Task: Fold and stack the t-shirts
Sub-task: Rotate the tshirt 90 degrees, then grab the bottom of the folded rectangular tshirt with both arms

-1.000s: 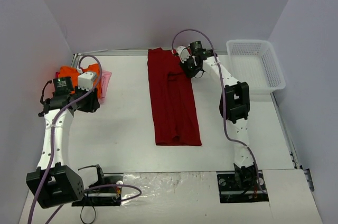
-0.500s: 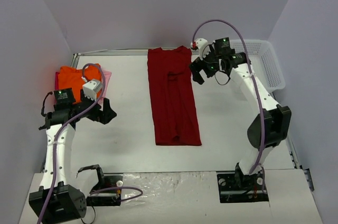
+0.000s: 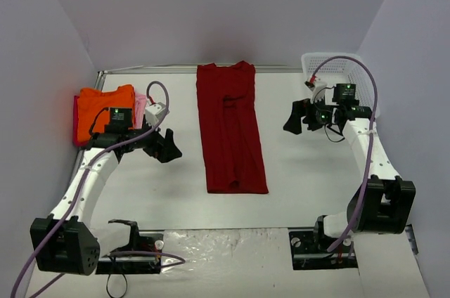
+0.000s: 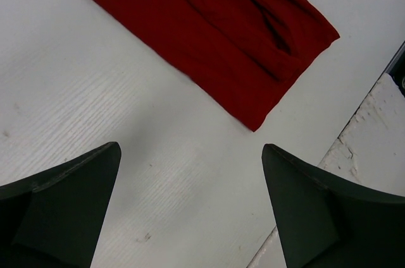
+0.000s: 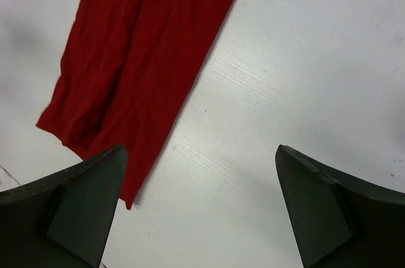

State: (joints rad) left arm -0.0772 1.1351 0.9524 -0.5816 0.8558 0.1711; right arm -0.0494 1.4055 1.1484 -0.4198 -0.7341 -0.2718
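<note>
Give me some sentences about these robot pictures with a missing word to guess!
The long folded shirt in the middle is dark ____. The orange shirt lies at the ____ edge of the table. The left gripper and right gripper both stand ____, holding nothing. Missing words: red; left; open.

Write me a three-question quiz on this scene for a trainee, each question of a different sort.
1. Which gripper hangs nearer the white basket?
2. True or false: the left gripper is shut on the dark red t-shirt.
3. The orange t-shirt lies: A in the basket; B at the left edge of the table, beside the pink t-shirt; C on the dark red t-shirt.
Key: 1 the right gripper; 2 false, it is open and holds nothing; 3 B.
</note>
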